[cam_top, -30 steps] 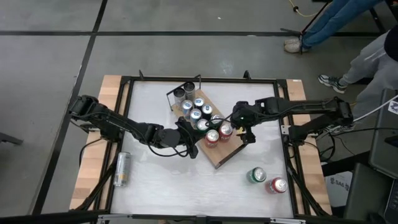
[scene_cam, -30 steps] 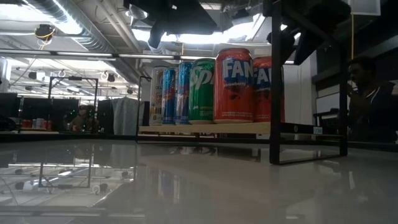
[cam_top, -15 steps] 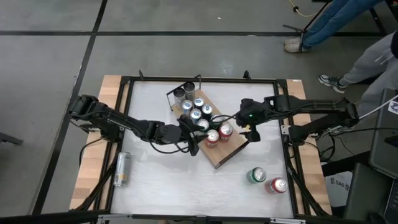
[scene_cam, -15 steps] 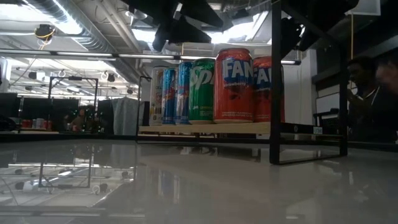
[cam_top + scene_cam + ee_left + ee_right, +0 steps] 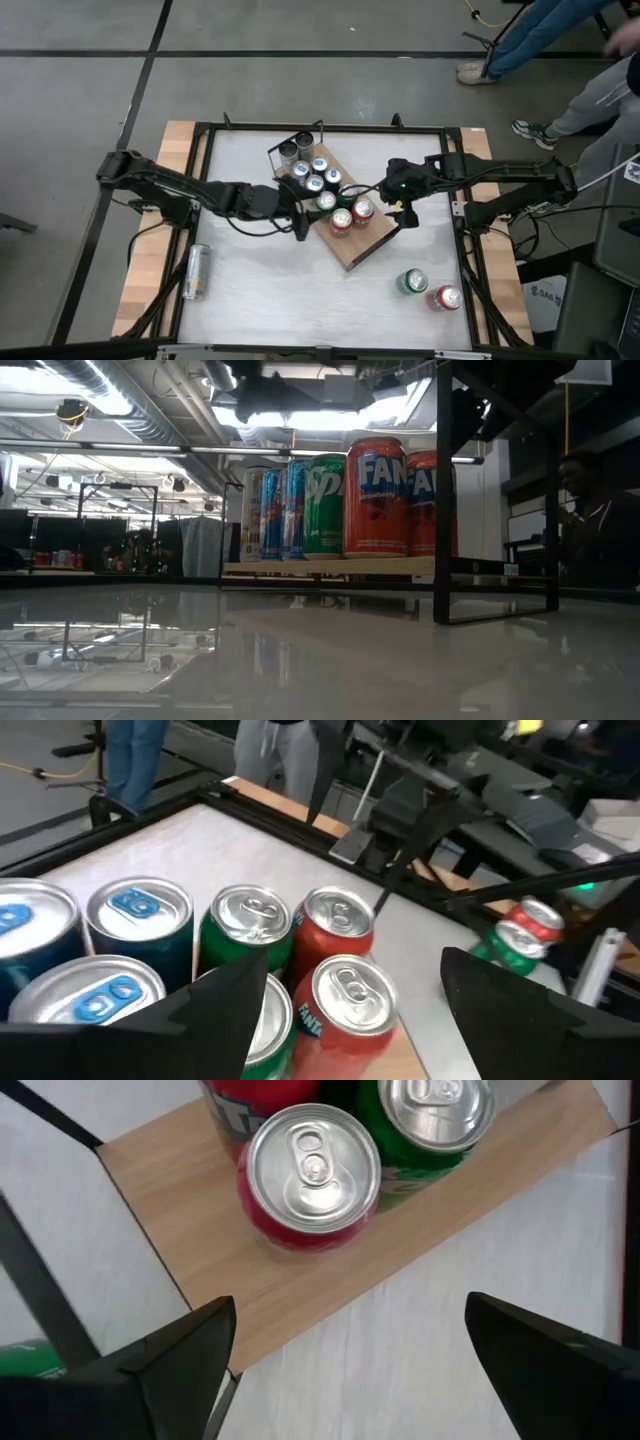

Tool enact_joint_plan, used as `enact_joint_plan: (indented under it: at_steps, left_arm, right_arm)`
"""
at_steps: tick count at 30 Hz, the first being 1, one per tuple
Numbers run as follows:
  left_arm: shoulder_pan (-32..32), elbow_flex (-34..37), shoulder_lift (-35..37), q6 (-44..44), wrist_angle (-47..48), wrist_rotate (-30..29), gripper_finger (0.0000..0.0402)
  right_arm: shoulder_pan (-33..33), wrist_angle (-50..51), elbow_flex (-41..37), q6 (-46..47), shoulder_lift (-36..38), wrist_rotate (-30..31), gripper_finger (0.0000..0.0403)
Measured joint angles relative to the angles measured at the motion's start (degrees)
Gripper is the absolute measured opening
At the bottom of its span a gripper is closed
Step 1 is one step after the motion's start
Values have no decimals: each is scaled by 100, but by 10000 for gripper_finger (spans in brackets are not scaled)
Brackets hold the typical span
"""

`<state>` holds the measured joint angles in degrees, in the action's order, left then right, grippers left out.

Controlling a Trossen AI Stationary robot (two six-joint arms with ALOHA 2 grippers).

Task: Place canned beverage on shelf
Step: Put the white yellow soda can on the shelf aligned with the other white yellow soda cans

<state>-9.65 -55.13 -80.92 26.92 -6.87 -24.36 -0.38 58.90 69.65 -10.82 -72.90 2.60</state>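
The shelf (image 5: 352, 246), a light-brown board with black end rails, lies slantwise mid-table and carries several upright cans. Two red cans (image 5: 341, 222) stand nearest its free end, with green (image 5: 243, 918) and blue (image 5: 135, 908) cans behind them. My left gripper (image 5: 300, 220) hovers open just off the shelf's left side; in its wrist view my left gripper (image 5: 350, 1010) looks over the can tops. My right gripper (image 5: 403, 212) hangs open above the shelf's right edge; my right gripper (image 5: 350, 1350) points down at the bare board (image 5: 330, 1295) beside a red can (image 5: 312, 1170).
A silver can (image 5: 196, 272) lies on its side on the white tabletop at the left. A green can (image 5: 412, 282) and a red can (image 5: 446, 298) stand on the white tabletop near the right front corner. People stand beyond the far right corner.
My left gripper has opened, rising a little. The cans have stayed upright on the shelf. My right gripper has shifted slightly toward the right edge, still open.
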Motion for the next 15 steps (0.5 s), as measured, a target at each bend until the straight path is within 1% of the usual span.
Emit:
enact_joint_plan:
  at_steps: [2,4,6,8,10,11,13,15]
  left_arm:
    - [0,0,273,139,311,29,293]
    - [0,0,598,465,827,47,291]
    - [2,-2,941,1093,1504,198,290]
    - [0,-2,1246,2014,2427,506,290]
    - [-1,-2,1500,3107,3491,1058,290]
    - [-17,-2,1595,3649,4020,1425,290]
    - [-66,-2,1744,4644,5017,2271,290]
    - [-175,-2,1799,5442,5884,3090,290]
  right_arm:
    - [-2,-23,0,1,0,1,383]
    - [-2,-35,0,1,0,-2,383]
    - [-1,-37,0,1,0,1,383]
    - [-2,-44,0,1,0,-1,383]
    - [0,-51,0,1,0,-1,383]
    - [-1,-55,0,1,0,-1,383]
    - [0,-103,0,3,0,-4,383]
    - [-2,-190,-2,3,0,-8,383]
